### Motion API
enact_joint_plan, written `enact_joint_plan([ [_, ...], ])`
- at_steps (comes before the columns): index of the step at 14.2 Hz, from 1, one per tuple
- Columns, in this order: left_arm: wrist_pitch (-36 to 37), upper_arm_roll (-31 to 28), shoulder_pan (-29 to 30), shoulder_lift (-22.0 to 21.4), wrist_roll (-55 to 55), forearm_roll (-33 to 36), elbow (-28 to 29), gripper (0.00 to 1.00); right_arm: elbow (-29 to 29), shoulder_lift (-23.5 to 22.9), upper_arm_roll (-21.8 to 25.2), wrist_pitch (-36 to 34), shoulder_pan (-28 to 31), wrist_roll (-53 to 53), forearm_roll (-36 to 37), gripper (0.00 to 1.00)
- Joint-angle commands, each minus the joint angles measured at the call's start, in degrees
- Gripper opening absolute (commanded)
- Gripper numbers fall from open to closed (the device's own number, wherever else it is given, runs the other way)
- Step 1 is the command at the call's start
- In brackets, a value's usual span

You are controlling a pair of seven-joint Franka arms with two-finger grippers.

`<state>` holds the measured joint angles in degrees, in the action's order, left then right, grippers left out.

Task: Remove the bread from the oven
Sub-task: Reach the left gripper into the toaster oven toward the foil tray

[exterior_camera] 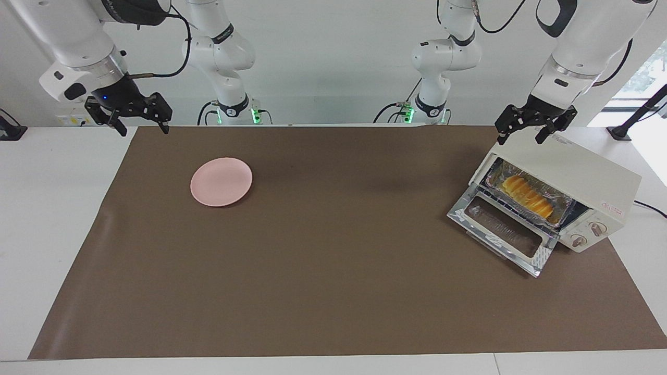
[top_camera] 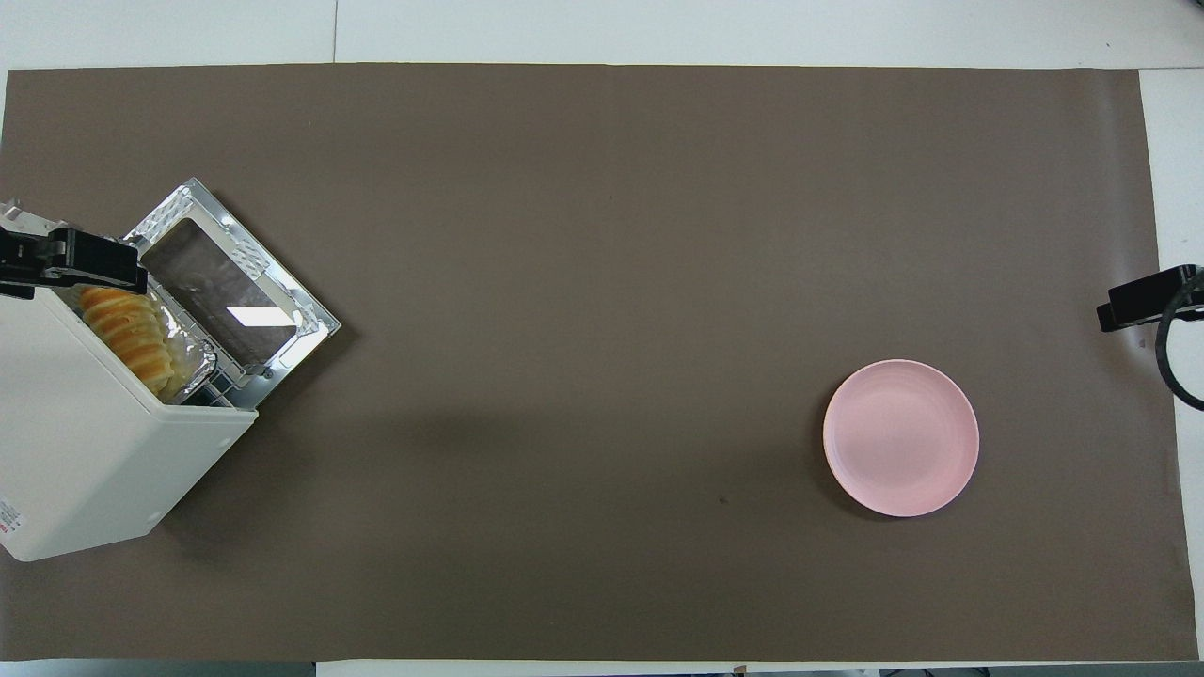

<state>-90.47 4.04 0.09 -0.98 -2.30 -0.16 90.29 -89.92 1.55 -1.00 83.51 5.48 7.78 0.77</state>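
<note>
Bread (exterior_camera: 529,196) sits in its foil tray (exterior_camera: 563,204) inside the oven (exterior_camera: 578,172), door (exterior_camera: 503,229) down, removal not yet begun; left gripper (exterior_camera: 521,136) hovers over the oven, right gripper (exterior_camera: 139,128) waits, fingers open, empty.

We see a cream-white oven (exterior_camera: 573,177) with a glass-windowed door trimmed in silver. Inside the oven a golden-yellow ridged bread (exterior_camera: 527,196) lies in crinkled silver foil (exterior_camera: 565,204). A plain pink plate (exterior_camera: 221,182) sits on the brown mat (exterior_camera: 323,260) covering the white table (exterior_camera: 52,208).
</note>
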Motion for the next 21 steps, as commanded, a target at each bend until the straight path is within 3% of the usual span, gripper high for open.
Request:
enact_joint_plan([
  [1,-0.5,0.3,0.8,2.5,-1.9,-0.5,-2.6,1.00,-0.5,0.6,-0.2,-0.5,0.2,-0.8,0.2,1.00],
  [4,6.3,0.3,-0.9,15.4,-6.0,2.1,-18.7,1.00,-0.4,0.6,-0.2,-0.5,0.2,-0.8,0.2,1.00],
  [7,2.3,0.3,-3.1,21.8,-15.0,7.2,-20.9,1.00,-0.4,0.6,-0.2,-0.5,0.2,-0.8,0.2,1.00],
  [8,-0.2,0.3,-3.0,21.9,-16.1,9.3,-19.7,1.00,-0.4,0.6,-0.2,-0.5,0.2,-0.8,0.2,1.00],
  [13,-12.0,-0.5,-2.0,17.0,-24.2,14.0,-2.1,1.00,-0.4,0.6,-0.2,-0.5,0.2,-0.8,0.2,1.00],
  [18,-17.1,-3.4,-1.0,13.7,-24.9,14.8,6.7,1.00,-0.5,0.6,-0.2,-0.5,0.7,-0.9,0.2,1.00],
  [21,-21.8,-4.5,-0.7,14.3,-28.3,14.8,10.0,1.00,-0.5,0.6,-0.2,-0.5,0.5,-0.8,0.2,1.00],
])
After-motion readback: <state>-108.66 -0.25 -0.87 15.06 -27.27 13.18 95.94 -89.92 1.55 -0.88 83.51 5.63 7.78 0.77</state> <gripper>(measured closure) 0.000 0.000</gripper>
